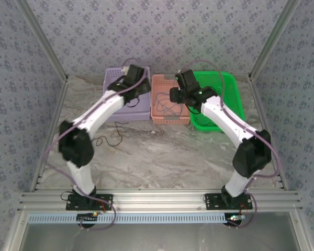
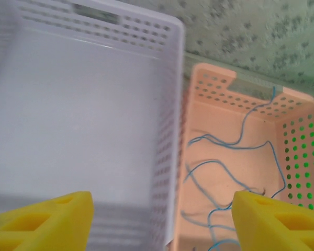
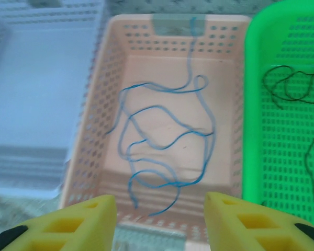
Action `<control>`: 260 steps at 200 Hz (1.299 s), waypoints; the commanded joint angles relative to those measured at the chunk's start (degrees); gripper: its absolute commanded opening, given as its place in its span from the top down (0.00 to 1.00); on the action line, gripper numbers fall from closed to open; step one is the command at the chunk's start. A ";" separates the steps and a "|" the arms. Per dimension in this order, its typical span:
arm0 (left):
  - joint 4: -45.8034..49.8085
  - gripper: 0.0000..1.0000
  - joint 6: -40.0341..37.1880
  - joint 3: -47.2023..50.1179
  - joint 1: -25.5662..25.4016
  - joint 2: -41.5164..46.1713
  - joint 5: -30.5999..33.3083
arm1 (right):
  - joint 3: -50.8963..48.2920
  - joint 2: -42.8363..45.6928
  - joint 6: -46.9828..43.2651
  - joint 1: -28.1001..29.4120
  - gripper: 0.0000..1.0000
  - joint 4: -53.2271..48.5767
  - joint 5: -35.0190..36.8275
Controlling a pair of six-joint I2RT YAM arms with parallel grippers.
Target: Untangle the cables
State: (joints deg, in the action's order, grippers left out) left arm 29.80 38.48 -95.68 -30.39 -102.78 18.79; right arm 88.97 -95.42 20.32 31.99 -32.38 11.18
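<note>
The right pincer [image 3: 160, 206], spread and empty, hovers with the blue cable [image 3: 157, 107] just ahead of its tips; closing on overlapped loops could drag them into a knot.

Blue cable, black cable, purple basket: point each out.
blue cable [image 3: 158, 107], right wrist view, a middle loop.
black cable [image 3: 285, 91], right wrist view, its upper loop.
purple basket [image 2: 165, 120], left wrist view, its perforated right wall.

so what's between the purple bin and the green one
The pink basket, with a loose blue cable lying in it, as the right wrist view shows.
</note>
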 commanded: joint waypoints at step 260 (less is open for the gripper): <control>12.37 0.33 14.67 63.69 34.09 60.36 -30.87 | 31.64 -47.50 14.50 24.38 0.67 13.29 -5.65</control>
State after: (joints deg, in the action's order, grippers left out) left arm 43.86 51.83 -34.72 3.40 -43.79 -5.67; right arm 117.32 -140.18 33.43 56.77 -18.57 6.42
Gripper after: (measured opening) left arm 0.683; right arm 0.393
